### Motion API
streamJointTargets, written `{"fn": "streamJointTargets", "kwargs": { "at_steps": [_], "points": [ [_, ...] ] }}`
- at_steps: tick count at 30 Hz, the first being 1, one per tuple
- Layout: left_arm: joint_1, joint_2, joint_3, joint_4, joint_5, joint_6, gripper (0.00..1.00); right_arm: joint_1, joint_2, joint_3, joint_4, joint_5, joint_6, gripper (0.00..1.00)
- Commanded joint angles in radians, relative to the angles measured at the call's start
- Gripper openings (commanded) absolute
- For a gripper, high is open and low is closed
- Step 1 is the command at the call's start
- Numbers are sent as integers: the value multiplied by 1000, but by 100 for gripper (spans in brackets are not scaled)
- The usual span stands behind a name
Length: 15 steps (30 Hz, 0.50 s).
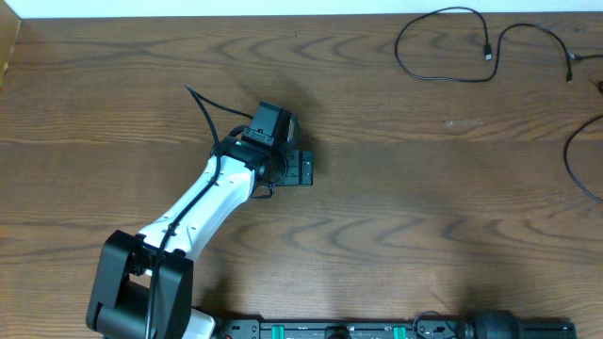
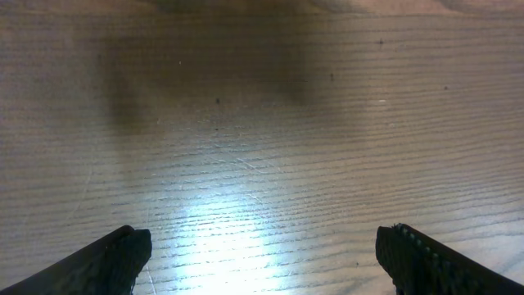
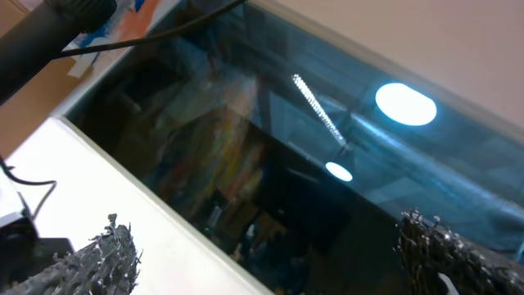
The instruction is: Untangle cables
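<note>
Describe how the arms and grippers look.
The left arm has a white link between black joints, with a black cable along it. The left gripper has black ridged fingers; the right gripper has dark, rough-textured fingers.

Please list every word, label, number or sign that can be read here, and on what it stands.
None can be read.
The brown wooden table and the thin black cables show no writing.
The orange and blue patch in the right wrist view is too blurred to read.
</note>
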<state>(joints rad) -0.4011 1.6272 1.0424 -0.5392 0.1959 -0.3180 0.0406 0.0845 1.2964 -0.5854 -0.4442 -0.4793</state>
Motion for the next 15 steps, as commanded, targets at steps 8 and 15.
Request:
{"fn": "streamJointTargets", "kwargs": {
  "at_steps": [8, 15],
  "points": [
    [1, -13, 9, -2, -10, -2, 95, -12, -39, 44, -22, 97, -103, 99],
    [1, -13, 9, -2, -10, -1, 95, -22, -78, 70, -77, 98, -102, 99]
  ]
}}
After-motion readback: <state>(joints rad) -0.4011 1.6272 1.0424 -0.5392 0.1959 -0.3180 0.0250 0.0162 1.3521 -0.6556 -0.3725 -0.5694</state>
